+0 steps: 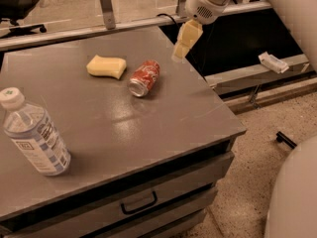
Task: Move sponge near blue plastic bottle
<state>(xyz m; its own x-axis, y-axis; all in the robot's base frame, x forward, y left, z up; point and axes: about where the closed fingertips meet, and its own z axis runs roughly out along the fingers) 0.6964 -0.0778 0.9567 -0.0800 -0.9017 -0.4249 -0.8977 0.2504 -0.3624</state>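
The pale yellow sponge (106,66) lies flat on the grey table (163,118), toward the far middle. The clear water bottle (33,133) with a white cap and blue-and-white label stands at the table's front left, well apart from the sponge. My gripper (181,48) hangs above the table's far right edge, to the right of the sponge and the red can, holding nothing. It touches neither.
A red soda can (143,78) lies on its side just right of the sponge. The table has drawers below its front edge (138,202). A black chair (19,4) stands far left. A ledge with a white object (273,62) runs right of the table.
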